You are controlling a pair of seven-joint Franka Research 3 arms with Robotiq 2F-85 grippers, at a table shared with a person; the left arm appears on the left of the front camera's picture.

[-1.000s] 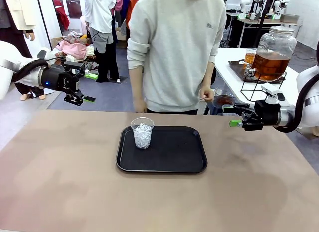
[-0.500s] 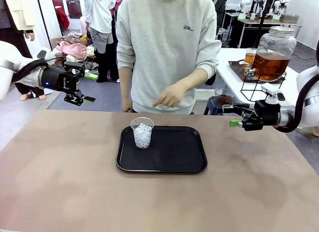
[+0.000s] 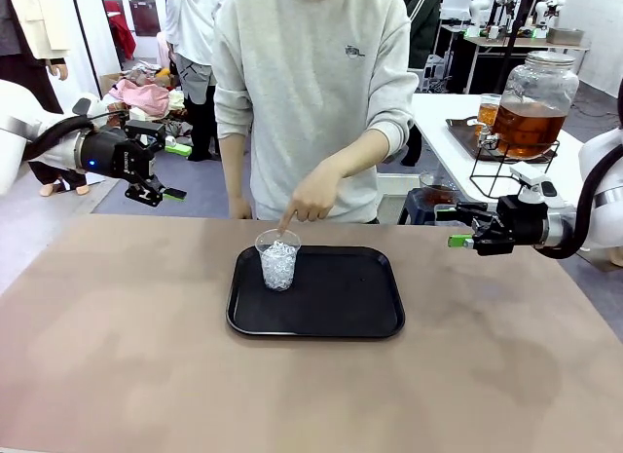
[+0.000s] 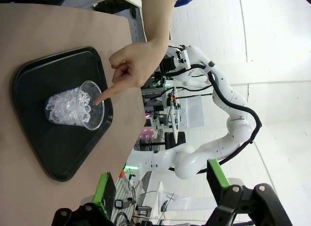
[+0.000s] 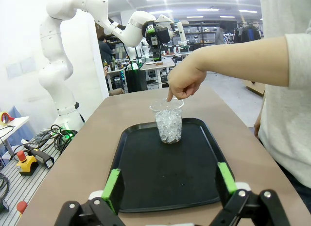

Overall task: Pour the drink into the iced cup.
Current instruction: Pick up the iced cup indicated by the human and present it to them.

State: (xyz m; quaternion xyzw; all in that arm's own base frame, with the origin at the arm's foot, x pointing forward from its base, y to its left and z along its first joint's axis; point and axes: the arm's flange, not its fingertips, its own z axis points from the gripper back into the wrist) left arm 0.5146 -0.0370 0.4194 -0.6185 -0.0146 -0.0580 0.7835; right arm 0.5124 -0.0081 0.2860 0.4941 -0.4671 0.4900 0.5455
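The iced cup (image 3: 278, 259), a clear plastic cup full of ice, stands at the back left of a black tray (image 3: 331, 317). A person's hand (image 3: 310, 200) points down, its fingertip at the cup's rim. The drink (image 3: 526, 127), amber liquid in a large glass dispenser jar, stands on a wire rack on a side table at the back right. My left gripper (image 3: 175, 171) hangs open in the air off the table's far left. My right gripper (image 3: 458, 225) hovers open at the right, apart from the tray. Both wrist views face the cup (image 4: 75, 109) (image 5: 168, 121), only the right one between open fingers.
The person stands at the table's far edge behind the tray. Brown tabletop (image 3: 146, 375) lies bare around the tray. A filled glass (image 3: 488, 110) stands beside the dispenser on the white side table (image 3: 438, 132). Other people stand farther back.
The person has stepped left and brought a hand from the waist down to the cup, finger pointing at its rim. Neither arm has moved.
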